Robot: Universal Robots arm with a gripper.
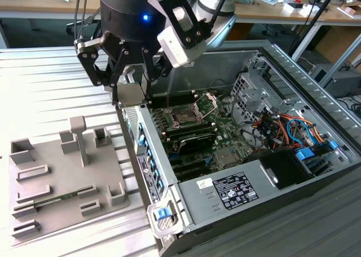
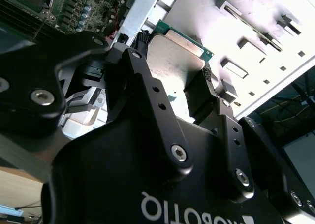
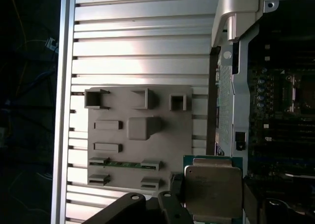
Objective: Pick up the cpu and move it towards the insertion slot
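So the gripper [image 1: 132, 91] has the cpu [image 1: 133, 94] pinched between its fingers. It's a narrow grip on two opposite edges, with the chip held flat and clear of the table [image 1: 51, 82]. In the exterior view that's upper left-centre of the frame, roughly over the side wall of the open case [image 1: 148, 172], the wall that faces the tray [image 1: 62, 181].

Both wrist views show the chip. In the second wrist view the silver lid [image 2: 172, 61] sits between the black finger pads [image 2: 205, 79], with a bit of green edge poking out past the lid. In the first wrist view the cpu [image 3: 212, 187] overlaps the case wall, with the grey tray [image 3: 142, 101] on one side and the board on the other.

The slot [image 1: 185, 117] is in the middle of the exterior frame, right of the cpu and lower down. It's well apart from the chip, nothing touching. Its metal bracket [image 1: 206, 102] looks flipped up, and the dark centre is open.

The tray is at lower left of the exterior frame. A green memory stick [image 3: 125, 164] lies in one of its holders.
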